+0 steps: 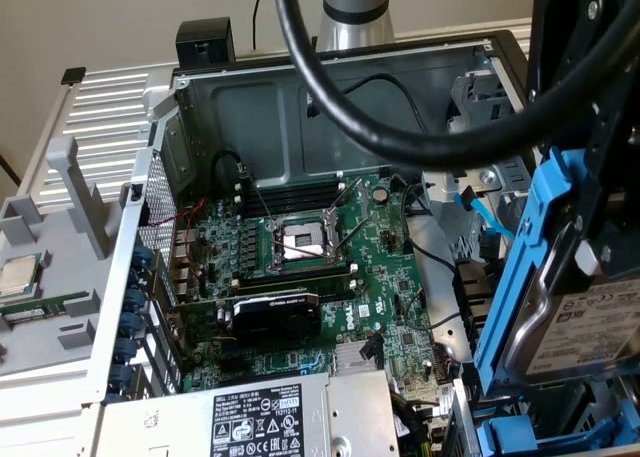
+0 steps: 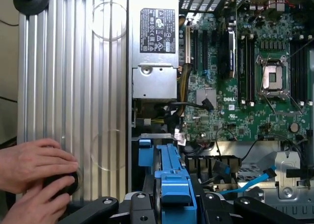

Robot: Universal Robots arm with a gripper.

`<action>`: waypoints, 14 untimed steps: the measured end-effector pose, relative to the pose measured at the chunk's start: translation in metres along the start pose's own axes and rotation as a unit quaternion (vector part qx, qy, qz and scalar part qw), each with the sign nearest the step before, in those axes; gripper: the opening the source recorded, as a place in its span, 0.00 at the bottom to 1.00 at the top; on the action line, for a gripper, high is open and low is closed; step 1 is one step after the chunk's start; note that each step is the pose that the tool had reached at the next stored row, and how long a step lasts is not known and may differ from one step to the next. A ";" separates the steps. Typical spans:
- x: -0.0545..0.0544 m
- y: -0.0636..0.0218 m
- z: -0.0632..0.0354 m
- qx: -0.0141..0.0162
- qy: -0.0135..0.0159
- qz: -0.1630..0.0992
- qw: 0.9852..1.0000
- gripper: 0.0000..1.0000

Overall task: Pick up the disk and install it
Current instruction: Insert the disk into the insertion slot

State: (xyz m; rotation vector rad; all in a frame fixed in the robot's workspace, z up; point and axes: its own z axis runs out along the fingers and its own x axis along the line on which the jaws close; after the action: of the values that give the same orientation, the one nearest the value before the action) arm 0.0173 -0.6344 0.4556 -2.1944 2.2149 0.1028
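Tabletop (image 1: 100,127) is ribbed aluminium, beige wall behind. On it: one open PC case (image 1: 300,107), one loose CPU chip (image 1: 18,275) near the tabletop edge at the exterior view's left. In the case: one motherboard (image 1: 385,277), one empty CPU socket (image 1: 300,242), one PSU (image 1: 270,417) whose label print is too small to read. The disk (image 1: 590,332), white label and blue carrier, sits tilted over the case's drive-bay edge.

Wrist view: tool (image 2: 175,204) clamped on the disk's blue carrier. "DELL" printed on the motherboard. Two hands (image 2: 34,165) on one black knob (image 2: 64,185) near a tabletop corner.
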 end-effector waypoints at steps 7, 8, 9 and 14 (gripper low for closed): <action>0.000 0.0000 0.0003 0.000 0.000 0.000 1.000 0.37; 0.000 0.0000 0.0005 0.000 0.000 0.000 1.000 0.37; 0.000 0.0001 0.0009 0.000 0.000 0.000 1.000 0.37; 0.000 0.0024 0.0023 0.000 0.000 0.000 1.000 0.37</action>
State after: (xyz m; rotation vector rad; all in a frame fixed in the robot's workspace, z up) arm 0.0148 -0.6344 0.4534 -2.1944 2.2147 0.1028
